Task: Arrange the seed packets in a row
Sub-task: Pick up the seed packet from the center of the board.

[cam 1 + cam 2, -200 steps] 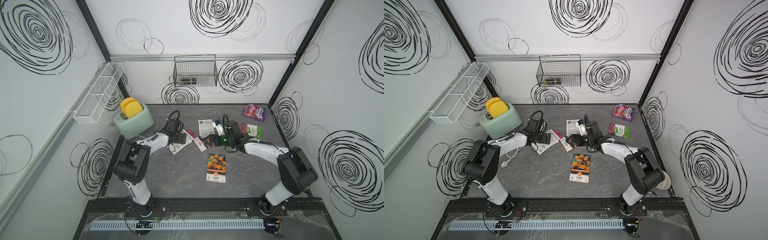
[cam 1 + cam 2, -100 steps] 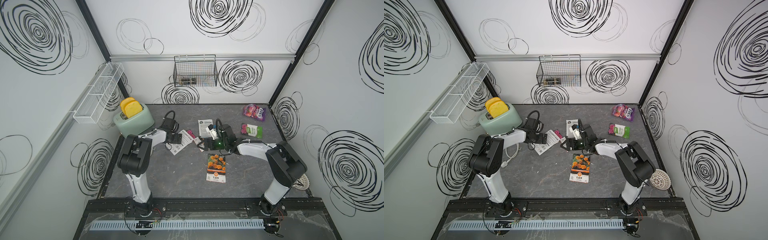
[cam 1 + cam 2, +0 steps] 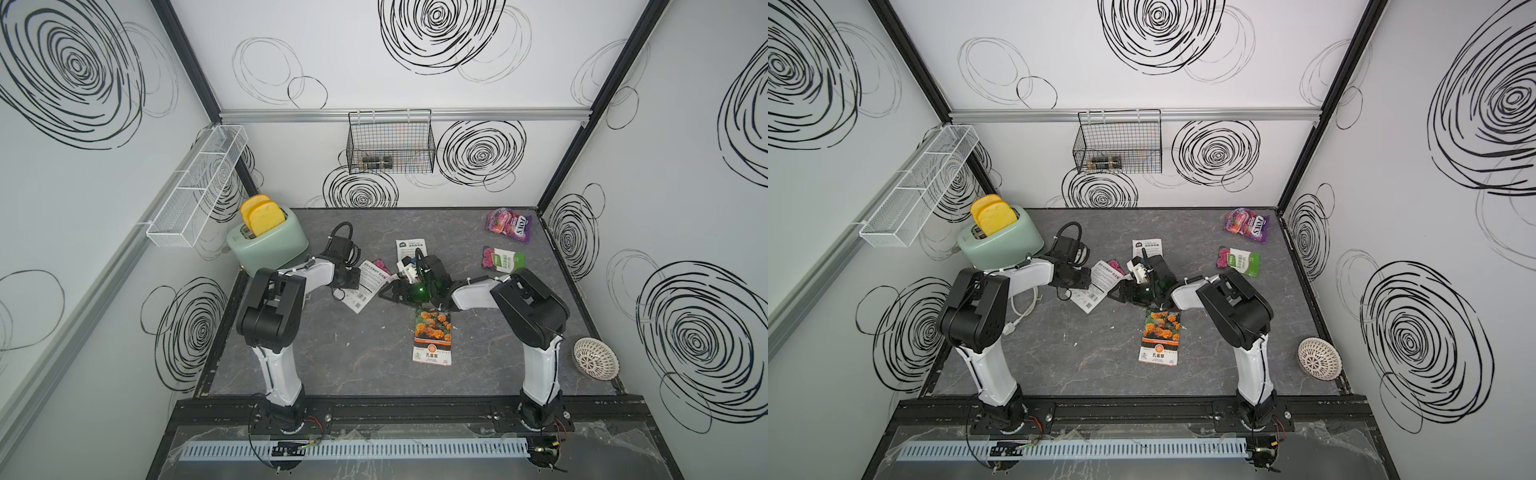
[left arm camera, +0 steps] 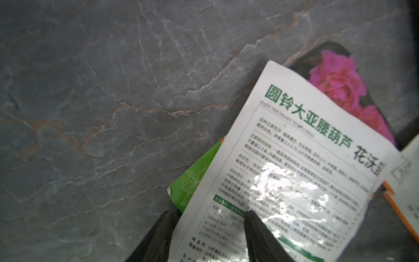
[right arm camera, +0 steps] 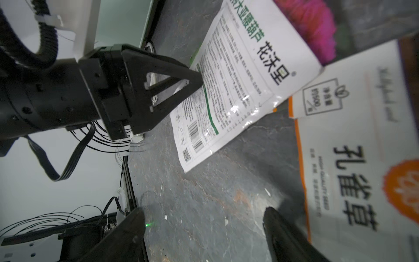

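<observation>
A mint toaster (image 3: 268, 243) stands at the table's left rear. Beside it, the left gripper (image 5: 192, 81) pinches the edge of a glossy white-backed packet (image 4: 294, 181), which overlaps a pink-flower packet (image 4: 340, 79). The right gripper (image 5: 204, 231) hangs spread over bare marble beside an orange-bordered packet (image 5: 353, 158). The marigold packet (image 3: 433, 343) lies flat; a crinkly candy bag (image 3: 509, 223) sits far right.

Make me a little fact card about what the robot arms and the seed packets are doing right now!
left gripper: fingers set on either side of the edge of the white text-back packet, closing on it
right gripper: open, holding nothing, low over the bare table
under that packet: one packet's pink-flower end and green end peek out
marigold packet: lies flat, alone, picture up
pink-and-green packet: far side, near the candy bag
row: not made yet
</observation>
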`<action>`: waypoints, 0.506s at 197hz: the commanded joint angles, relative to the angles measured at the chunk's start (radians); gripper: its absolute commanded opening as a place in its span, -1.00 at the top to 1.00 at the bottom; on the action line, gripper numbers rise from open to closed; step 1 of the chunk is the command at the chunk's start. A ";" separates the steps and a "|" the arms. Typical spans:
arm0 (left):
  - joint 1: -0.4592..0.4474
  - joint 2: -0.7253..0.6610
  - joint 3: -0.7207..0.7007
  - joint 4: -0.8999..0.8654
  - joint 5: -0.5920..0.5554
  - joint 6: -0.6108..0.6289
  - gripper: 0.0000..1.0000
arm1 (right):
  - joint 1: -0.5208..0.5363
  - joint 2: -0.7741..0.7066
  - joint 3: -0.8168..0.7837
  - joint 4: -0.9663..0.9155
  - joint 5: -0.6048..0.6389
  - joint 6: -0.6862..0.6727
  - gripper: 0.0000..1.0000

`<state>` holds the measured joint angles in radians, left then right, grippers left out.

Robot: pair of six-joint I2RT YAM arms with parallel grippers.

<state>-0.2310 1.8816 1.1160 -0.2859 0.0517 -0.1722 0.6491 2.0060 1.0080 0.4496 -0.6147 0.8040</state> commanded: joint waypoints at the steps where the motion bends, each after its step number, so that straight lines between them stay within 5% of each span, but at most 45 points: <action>1: -0.005 0.024 0.002 -0.053 0.049 -0.009 0.41 | 0.006 0.030 0.023 0.068 0.029 0.082 -0.66; 37: -0.008 0.025 -0.005 -0.052 0.084 -0.019 1.00 | 0.006 0.076 0.048 0.086 0.034 0.109 -0.65; 81: -0.018 0.028 -0.011 -0.050 0.111 -0.027 1.00 | 0.012 0.123 0.079 0.094 0.039 0.119 -0.53; 100: -0.023 0.034 -0.010 -0.053 0.117 -0.029 1.00 | 0.014 0.141 0.091 0.104 0.037 0.121 -0.26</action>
<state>-0.2390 1.8843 1.1156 -0.2981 0.1318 -0.1886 0.6533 2.1071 1.0813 0.5552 -0.5945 0.8967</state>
